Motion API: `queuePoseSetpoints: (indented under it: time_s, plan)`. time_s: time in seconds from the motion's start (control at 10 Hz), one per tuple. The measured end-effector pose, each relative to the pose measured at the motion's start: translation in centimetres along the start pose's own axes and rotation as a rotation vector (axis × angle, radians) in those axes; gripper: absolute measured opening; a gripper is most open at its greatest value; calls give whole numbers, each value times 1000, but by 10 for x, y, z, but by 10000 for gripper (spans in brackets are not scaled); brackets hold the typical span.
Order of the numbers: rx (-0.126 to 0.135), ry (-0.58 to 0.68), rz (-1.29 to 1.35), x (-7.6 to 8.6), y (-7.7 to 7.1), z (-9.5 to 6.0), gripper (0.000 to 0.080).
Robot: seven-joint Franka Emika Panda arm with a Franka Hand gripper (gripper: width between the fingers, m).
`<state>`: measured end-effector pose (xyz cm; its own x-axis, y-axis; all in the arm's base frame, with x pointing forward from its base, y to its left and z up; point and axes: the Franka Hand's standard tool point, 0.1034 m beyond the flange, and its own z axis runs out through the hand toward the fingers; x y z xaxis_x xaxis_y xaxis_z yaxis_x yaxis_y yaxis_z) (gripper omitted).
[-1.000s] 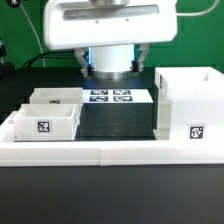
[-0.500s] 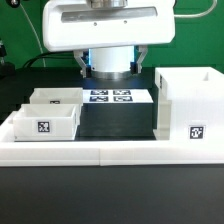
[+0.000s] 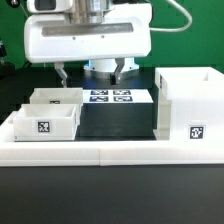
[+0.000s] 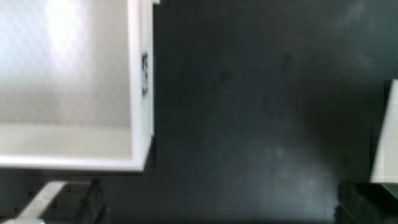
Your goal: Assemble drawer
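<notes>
The large hollow white case (image 3: 190, 105) stands at the exterior view's right with a square tag on its front. Two smaller white trays sit at the left, one in front (image 3: 45, 122) with a tag and one behind it (image 3: 55, 98). My gripper (image 3: 91, 72) hangs above the table behind the trays and touches nothing. Its fingers (image 3: 62, 72) are spread wide and hold nothing. In the wrist view the gripper (image 4: 214, 200) is open over dark table. A white tray (image 4: 71, 80) lies beside one finger (image 4: 63, 200).
The marker board (image 3: 110, 97) lies flat at the back middle. A long low white border wall (image 3: 110, 150) runs along the front. Dark table (image 3: 115, 120) shows between the trays and the case. A white edge (image 4: 391, 130) shows at the wrist view's side.
The gripper has moved down and toward the exterior view's left. Its two spread fingers now show below the hand. The case and the trays have not moved.
</notes>
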<state>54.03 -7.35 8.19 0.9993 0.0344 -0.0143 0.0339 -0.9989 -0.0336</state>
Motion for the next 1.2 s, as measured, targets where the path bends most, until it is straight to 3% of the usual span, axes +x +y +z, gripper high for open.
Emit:
queuePoseSetpoints:
  time_s: [0.2, 0.4, 0.9, 1.1, 1.2]
  plan:
    - [-3, -26, 10, -15, 3, 19, 649]
    - [-15, -24, -3, -18, 12, 33, 649]
    - [-18, -22, -4, -18, 13, 36, 649]
    - [-5, -27, 9, -22, 23, 42, 649]
    - [-18, -14, 13, -25, 26, 50, 649]
